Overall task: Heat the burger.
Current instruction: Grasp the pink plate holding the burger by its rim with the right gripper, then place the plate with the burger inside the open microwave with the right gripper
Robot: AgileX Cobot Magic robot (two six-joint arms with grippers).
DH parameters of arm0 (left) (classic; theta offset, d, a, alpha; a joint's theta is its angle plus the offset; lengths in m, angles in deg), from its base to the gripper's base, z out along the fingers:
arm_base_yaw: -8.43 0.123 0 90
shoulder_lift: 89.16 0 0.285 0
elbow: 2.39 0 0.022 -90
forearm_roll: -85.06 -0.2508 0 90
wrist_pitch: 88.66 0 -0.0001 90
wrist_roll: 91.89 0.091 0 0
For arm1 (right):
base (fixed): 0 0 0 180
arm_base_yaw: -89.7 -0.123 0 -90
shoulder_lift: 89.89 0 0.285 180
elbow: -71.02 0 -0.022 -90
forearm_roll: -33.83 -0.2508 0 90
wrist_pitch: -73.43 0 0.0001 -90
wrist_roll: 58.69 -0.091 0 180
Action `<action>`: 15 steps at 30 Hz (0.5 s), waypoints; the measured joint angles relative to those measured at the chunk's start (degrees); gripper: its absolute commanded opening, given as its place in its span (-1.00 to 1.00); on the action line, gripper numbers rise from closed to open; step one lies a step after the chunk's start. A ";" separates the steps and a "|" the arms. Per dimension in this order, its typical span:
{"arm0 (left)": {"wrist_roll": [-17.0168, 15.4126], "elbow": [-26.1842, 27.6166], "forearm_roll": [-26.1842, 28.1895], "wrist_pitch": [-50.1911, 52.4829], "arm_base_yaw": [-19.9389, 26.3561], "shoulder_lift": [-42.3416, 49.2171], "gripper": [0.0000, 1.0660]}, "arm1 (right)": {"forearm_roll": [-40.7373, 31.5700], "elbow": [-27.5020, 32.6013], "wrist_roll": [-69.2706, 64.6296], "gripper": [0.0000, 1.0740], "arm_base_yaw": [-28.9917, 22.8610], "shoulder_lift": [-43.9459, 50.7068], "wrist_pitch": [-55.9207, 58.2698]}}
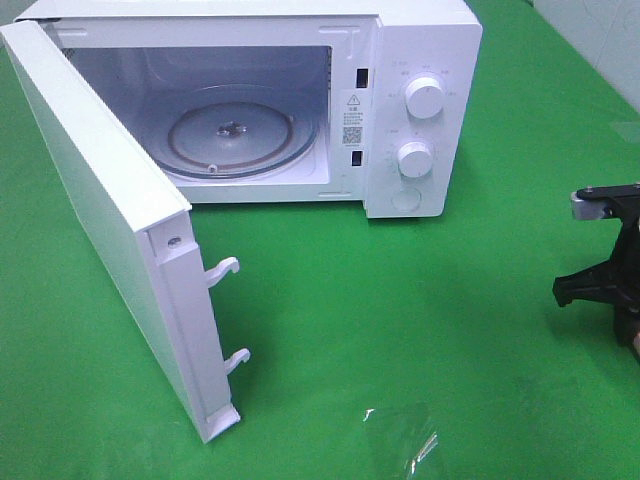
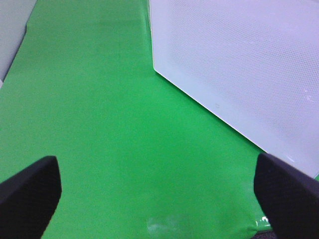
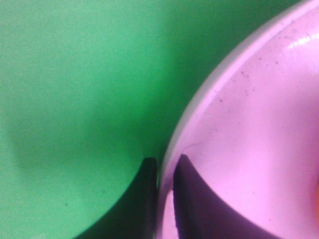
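Note:
In the right wrist view my right gripper [image 3: 162, 199] is shut on the rim of a round pink plate [image 3: 259, 114], one finger outside the rim and one on the plate's inner surface. The burger is out of view; only a thin orange sliver shows at that picture's edge, and I cannot tell what it is. Part of the right arm [image 1: 605, 260] shows at the right edge of the exterior view. My left gripper [image 2: 159, 199] is open and empty over the green cloth, beside the microwave's door [image 2: 239, 64].
The white microwave [image 1: 420, 100] stands at the back with its door [image 1: 110, 220] swung wide open to the left and a bare glass turntable [image 1: 235, 135] inside. Green cloth [image 1: 400, 300] covers the table. A shiny patch [image 1: 400, 435] lies near the front edge.

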 measured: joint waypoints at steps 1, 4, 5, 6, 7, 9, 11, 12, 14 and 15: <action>0.00 0.00 0.00 0.00 0.00 0.00 0.83 | 0.23 0.00 0.00 -1.00 0.00 0.00 0.23; 0.00 0.00 0.00 0.00 0.00 0.00 0.83 | 0.34 0.00 0.00 -1.00 0.00 0.00 0.40; 0.00 0.00 0.00 0.00 0.00 0.00 0.83 | 0.74 -0.06 -0.06 -1.00 0.00 0.00 0.80; 0.00 0.00 0.00 0.00 0.00 0.00 0.83 | 0.74 -0.06 -0.06 -1.00 0.00 0.00 0.80; 0.00 0.00 0.00 0.00 0.00 0.00 0.83 | 0.92 -0.06 -0.06 -1.00 0.00 0.11 1.43; 0.00 0.00 0.00 0.00 0.00 0.00 0.83 | 1.20 0.00 -0.06 -1.00 -0.29 0.69 2.41; 0.00 0.00 0.00 0.00 0.00 0.00 0.83 | 2.41 0.00 -0.52 -1.00 -0.92 1.38 3.61; 0.00 0.00 0.00 0.00 0.00 0.00 0.83 | 3.50 0.00 -1.49 -1.00 -1.72 2.06 4.70; 0.00 0.00 0.00 0.00 0.00 0.00 0.83 | 4.70 0.00 -2.64 -1.00 -2.64 2.81 5.84; 0.00 0.00 0.00 0.00 0.00 0.00 0.83 | 4.70 0.00 -2.64 -1.00 -2.64 2.81 5.84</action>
